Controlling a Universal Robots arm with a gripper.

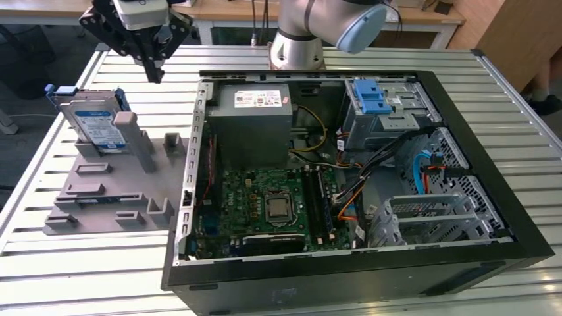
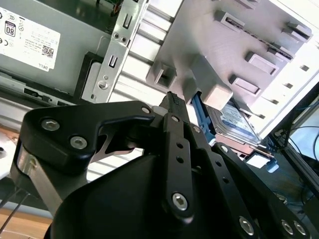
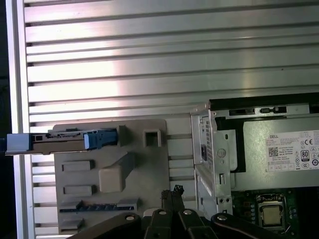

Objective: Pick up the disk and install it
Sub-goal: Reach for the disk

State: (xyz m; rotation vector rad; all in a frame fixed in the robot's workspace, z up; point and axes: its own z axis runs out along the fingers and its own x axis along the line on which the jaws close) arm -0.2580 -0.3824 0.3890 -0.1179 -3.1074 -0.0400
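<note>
The disk [image 1: 95, 124] is a silver-grey drive with a blue-and-white label and blue side rails. It stands tilted in a slot of the grey holder plate [image 1: 105, 194] at the exterior view's left. My gripper [image 1: 158, 74] hangs in the air above and a little behind it, apart from it, fingers shut together with nothing between them. In the first wrist view the disk [image 3: 65, 142] shows edge-on, with the black fingertips [image 3: 172, 192] over the plate's near edge. In the second wrist view the disk [image 2: 238, 120] sits beyond the closed fingers [image 2: 172, 102].
An open black computer case [image 1: 491, 197] lies beside the holder, with a grey power supply [image 1: 255, 122], motherboard [image 1: 272, 204], cables and a drive bay with a blue latch [image 1: 372, 99]. The arm's base [image 1: 299, 46] stands behind it. A slatted metal table [image 1: 88, 263] carries everything.
</note>
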